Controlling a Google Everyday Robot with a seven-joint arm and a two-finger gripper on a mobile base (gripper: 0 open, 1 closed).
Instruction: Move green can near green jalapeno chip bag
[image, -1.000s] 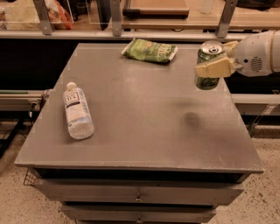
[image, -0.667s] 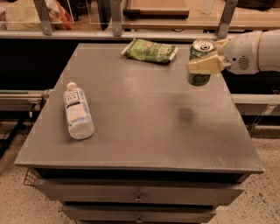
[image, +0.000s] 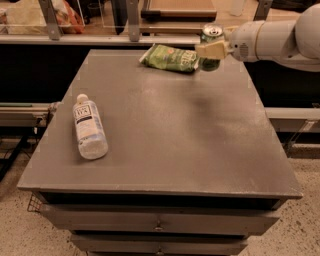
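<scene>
The green can is held upright in my gripper, above the far right part of the grey table. My white arm reaches in from the right, and its pale fingers are shut around the can's middle. The green jalapeno chip bag lies flat at the table's far edge, just left of the can. The can's lower part sits right beside the bag's right end in this view; I cannot tell if they touch.
A clear plastic water bottle lies on its side at the table's left. Metal rails and shelving run behind the far edge. Drawers sit below the tabletop.
My gripper has carried the green can left and toward the far edge, from the right side of the table to just beside the chip bag. The bottle and bag have not moved.
</scene>
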